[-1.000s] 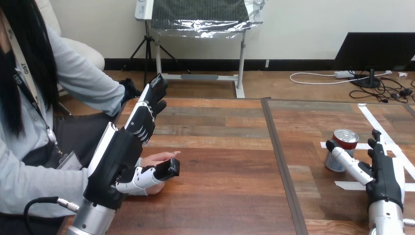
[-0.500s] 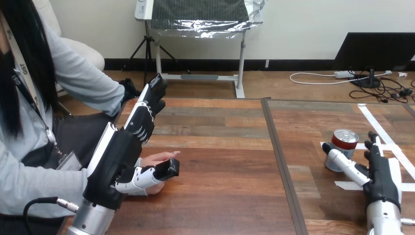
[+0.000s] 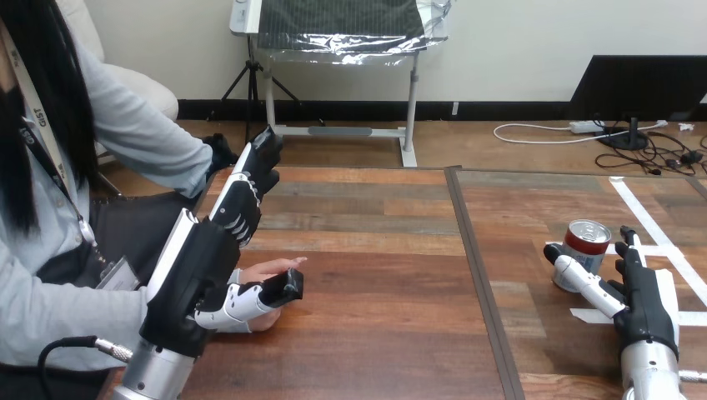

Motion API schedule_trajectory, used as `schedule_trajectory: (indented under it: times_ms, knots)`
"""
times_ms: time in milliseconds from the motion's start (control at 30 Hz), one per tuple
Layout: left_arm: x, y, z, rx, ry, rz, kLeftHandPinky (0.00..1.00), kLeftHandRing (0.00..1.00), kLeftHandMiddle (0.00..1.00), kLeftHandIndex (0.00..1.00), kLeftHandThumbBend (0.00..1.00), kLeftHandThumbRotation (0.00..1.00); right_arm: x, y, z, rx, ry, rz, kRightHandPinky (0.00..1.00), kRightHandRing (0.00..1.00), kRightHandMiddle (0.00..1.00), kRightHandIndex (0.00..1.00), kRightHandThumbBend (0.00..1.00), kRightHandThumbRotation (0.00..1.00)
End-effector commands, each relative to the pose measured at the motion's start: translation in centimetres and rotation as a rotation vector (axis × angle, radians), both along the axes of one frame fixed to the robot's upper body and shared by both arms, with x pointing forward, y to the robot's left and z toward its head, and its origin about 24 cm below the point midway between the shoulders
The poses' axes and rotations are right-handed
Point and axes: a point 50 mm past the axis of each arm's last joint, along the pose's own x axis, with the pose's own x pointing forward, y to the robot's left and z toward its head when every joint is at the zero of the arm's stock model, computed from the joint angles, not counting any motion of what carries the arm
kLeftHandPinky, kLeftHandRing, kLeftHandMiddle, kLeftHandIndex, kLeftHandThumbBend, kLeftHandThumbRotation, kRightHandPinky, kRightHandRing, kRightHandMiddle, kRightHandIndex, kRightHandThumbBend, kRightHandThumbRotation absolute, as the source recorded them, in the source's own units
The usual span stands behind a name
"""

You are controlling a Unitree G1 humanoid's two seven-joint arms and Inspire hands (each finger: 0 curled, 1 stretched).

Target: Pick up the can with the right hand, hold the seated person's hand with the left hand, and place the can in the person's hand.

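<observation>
Right hand (image 3: 646,302) rests low on the bench (image 3: 375,250) with its back to the right. It is wide open and grips nothing. Its fingers (image 3: 634,262) reach straight ahead, and its thumb is spread far out to the left of the palm. The can (image 3: 585,244) stands upright just ahead of the palm, in the gap between thumb and fingers. It is nearer the thumb, which crosses in front of the can's base, with its tip just past the can's left side. Whether the thumb touches the can I cannot tell. The fingers stand to the right of the can and apart from it. White tape strips (image 3: 667,250) lie on the bench under and around this hand, and the can stands just in front of one of them.

Well apart from the right hand, to its left, the left hand (image 3: 204,267) is raised above the bench's edge. Its fingers (image 3: 248,179) are straight and point up and away from the palm, wide open and holding nothing. Its thumb juts out low to the right of the palm and hides part of the person's hand (image 3: 275,268) from view. The person's hand lies on the bench with its fingertips showing just above the thumb and pointing right. I cannot tell whether the thumb touches or presses the person's hand.
</observation>
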Motion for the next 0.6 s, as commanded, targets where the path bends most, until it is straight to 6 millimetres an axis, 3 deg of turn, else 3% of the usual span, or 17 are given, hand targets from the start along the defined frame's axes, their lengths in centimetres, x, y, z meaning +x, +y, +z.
schedule_trajectory:
  times_ms: [0, 567]
  knots:
    - [0.82, -0.12, 1.65, -0.008, -0.080, -0.005, 0.98, 1.00, 1.00, 1.00, 1.00, 0.62, 2.57, 0.28, 2.56, -0.026, -0.078, 0.032, 0.93, 0.98, 0.98, 1.00, 1.00, 0.54]
    - [0.77, -0.32, 1.63, -0.018, -0.081, -0.008, 0.97, 1.00, 1.00, 1.00, 1.00, 0.61, 2.83, 0.09, 2.85, -0.029, -0.075, 0.027, 0.92, 0.96, 0.97, 1.00, 1.00, 0.55]
